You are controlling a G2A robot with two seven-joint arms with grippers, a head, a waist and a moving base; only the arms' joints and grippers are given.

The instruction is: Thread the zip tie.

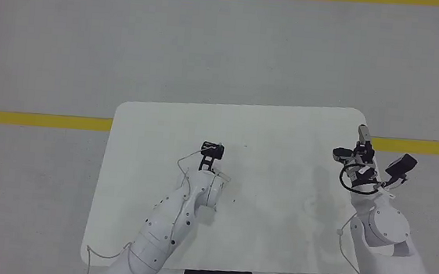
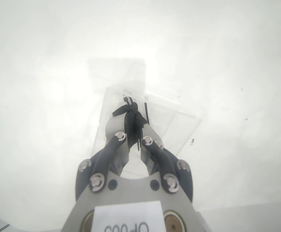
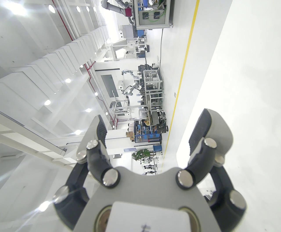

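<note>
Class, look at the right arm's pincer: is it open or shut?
Open. In the right wrist view the right pincer has its two fingers spread wide apart, with nothing held between them.

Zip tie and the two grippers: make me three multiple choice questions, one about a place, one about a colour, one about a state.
1. Where is the right gripper?
A. over the middle of the table
B. by the table's right edge
C. beneath the table

2. What colour is the zip tie?
A. black
B. yellow
C. red

3. What state is the left gripper in?
A. wide open and empty
B. shut on the zip tie
C. shut on a cloth

Answers:
1 B: the top view shows it at the table's right edge.
2 A: the left wrist view shows a black strap.
3 B: the left wrist view shows it closed on the zip tie, close to a clear box.
</note>
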